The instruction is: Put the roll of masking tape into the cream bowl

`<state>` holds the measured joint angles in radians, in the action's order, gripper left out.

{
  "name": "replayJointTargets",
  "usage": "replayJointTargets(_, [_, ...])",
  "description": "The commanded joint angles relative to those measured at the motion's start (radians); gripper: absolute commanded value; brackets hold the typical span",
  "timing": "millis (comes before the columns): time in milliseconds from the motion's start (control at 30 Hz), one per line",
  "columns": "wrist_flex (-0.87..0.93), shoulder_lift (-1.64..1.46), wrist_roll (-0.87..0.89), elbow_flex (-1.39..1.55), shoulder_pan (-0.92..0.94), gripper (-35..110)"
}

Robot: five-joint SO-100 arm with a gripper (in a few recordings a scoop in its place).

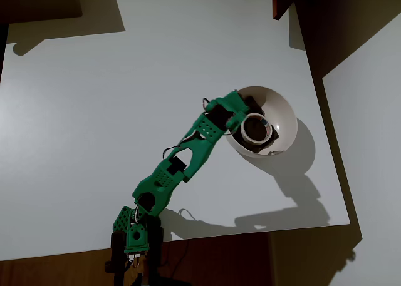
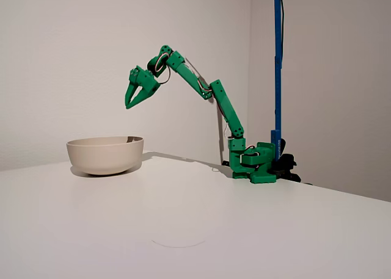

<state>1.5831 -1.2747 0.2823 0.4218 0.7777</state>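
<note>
1. White worktop [image 1: 125,111] under hard light, dark floor round its edges; plain pale wall behind in the fixed view, blue pole [image 2: 278,59] at the back by the arm's base.
2. Cream bowl [image 1: 285,111] sits twd the 3 o'clock side of the worktop in the overhead view; in the fixed view it stands at the pic's left [image 2: 105,154], upright, rim level.
3. Roll of masking tape [image 1: 255,128] shows in the overhead view as a pale ring inside the bowl's outline, nearer its 8 o'clock rim, just beside the claw's tip. Ring seen flat-on, open centre facing up, so its axis runs vertical; a ring has no long axis to speak of.
4. Claw [image 2: 129,103], green, hangs well above the bowl in the fixed view, tips aimed down, fingers shut w/ nothing seen btwn them. Overhead, the claw [image 1: 245,114] reaches in from 7 o'clock.
5. Key relation: tape lies straight below the claw, inside the bowl; can't tell for sure if it rests on the bowl's floor, since the fixed view's rim hides the inside.
6. Judgement: drop looks done; what's left is prob. just pulling the arm back twd 7 o'clock w/o clipping the rim.
</note>
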Motion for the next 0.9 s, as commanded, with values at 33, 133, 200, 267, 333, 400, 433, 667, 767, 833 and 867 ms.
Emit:
replayJointTargets(33, [0.075, -0.204, -0.038, -0.064, -0.115, -8])
replayJointTargets(133, [0.135, -0.268, -0.072, -0.063, -0.221, -8])
replayJointTargets(200, [0.189, -0.311, -0.103, -0.063, -0.314, -8])
replayJointTargets(267, [0.241, -0.357, -0.117, -0.061, -0.414, -8])
replayJointTargets(333, [0.279, -0.403, -0.12, -0.057, -0.511, -8])
replayJointTargets(400, [0.282, -0.468, -0.117, -0.008, -0.6, -8])
replayJointTargets(433, [0.282, -0.506, -0.118, 0.029, -0.641, -8])
replayJointTargets(667, [0.278, -0.821, -0.167, 0.38, -0.876, -8])
replayJointTargets(767, [0.249, -0.959, -0.176, 0.555, -0.897, -8])
replayJointTargets(833, [0.199, -1.063, -0.192, 0.71, -0.9, -8])
replayJointTargets(867, [0.163, -1.123, -0.201, 0.802, -0.9, -8])
